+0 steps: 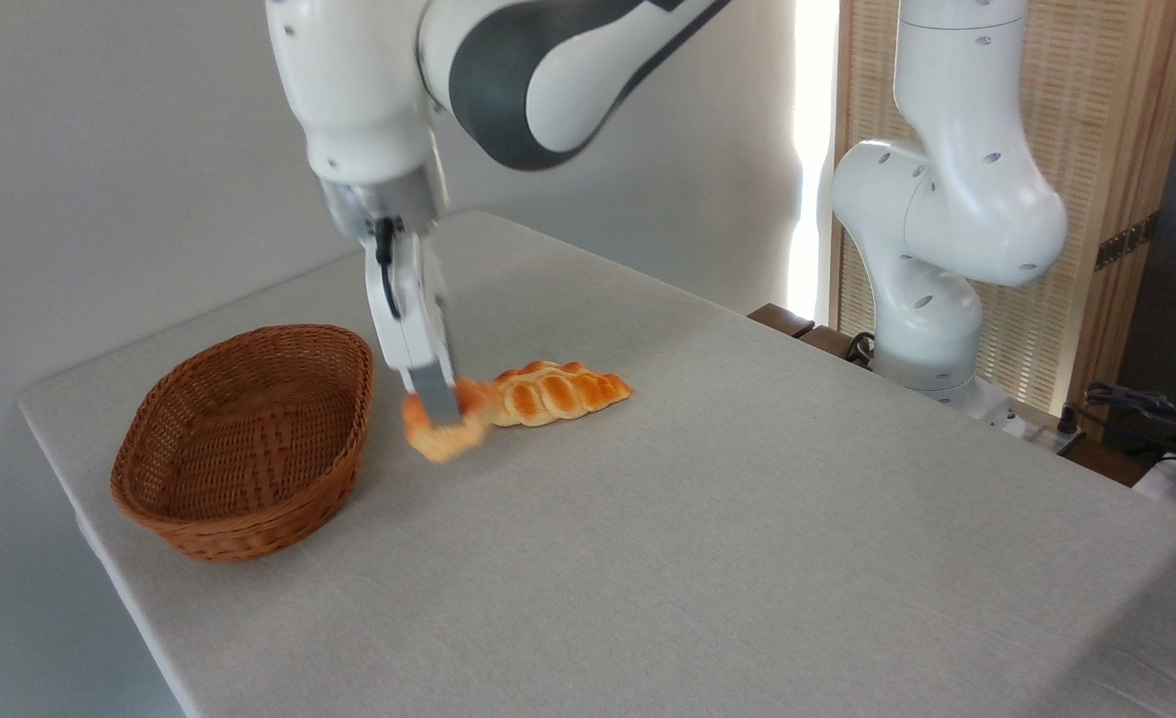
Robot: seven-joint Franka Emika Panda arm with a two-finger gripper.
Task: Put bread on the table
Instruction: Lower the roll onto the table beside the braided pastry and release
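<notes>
A white robot arm's end effector [438, 407] clamps the small, lumpy golden-orange bun [445, 427], fingers drawn in tight on its top, low over the large light grey-beige cloth-covered counter [747, 519]. The bun, motion-blurred, sits between the empty brown oval wicker basket [243, 439] at nine o'clock and the braided golden loaf [558, 392] at two o'clock, seemingly brushing the loaf's end. Good placement likely means a straight descent, release only on contact, and fingers opening clear of the loaf.
</notes>
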